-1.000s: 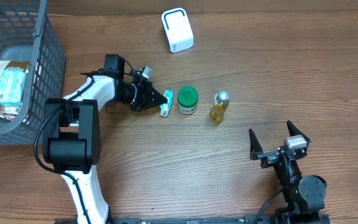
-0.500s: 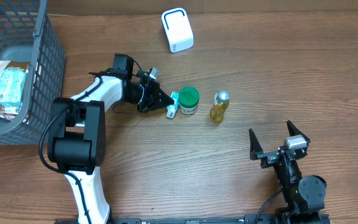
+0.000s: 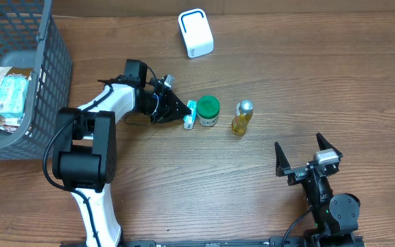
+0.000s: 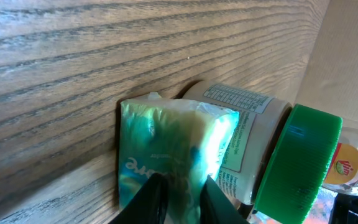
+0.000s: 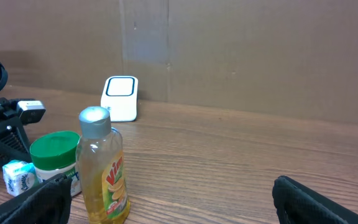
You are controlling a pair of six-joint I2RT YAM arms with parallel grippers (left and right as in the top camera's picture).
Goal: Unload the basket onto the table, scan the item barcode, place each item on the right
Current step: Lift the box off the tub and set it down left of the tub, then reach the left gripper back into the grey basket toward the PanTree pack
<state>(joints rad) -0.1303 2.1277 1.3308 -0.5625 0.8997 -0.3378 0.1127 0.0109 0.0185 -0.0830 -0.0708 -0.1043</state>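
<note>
Teal-and-white foil packet (image 3: 190, 115), seemingly the item to scan, lies on the brown wooden worktop (image 3: 334, 82), touching the green-lidded white jar (image 3: 207, 110). A yellow bottle with a silver cap (image 3: 241, 117) stands near the jar's other side. The left fingers (image 4: 155, 200) sit close together at the packet's near edge; whether they pinch it or only touch it I cannot tell. The right fingers (image 3: 279, 159) are spread wide, empty, well apart from the row.

The step in hand looks like handling the packet. The white box-shaped device (image 3: 195, 33), likely the scanner, sits well apart at the back. A scan would call for a firm pinch, a lift clear of the jar, and the barcode turned toward it.

A grey mesh basket (image 3: 55, 55) at the left holds a green-and-white pack (image 3: 11, 95) and other wrapped goods.
</note>
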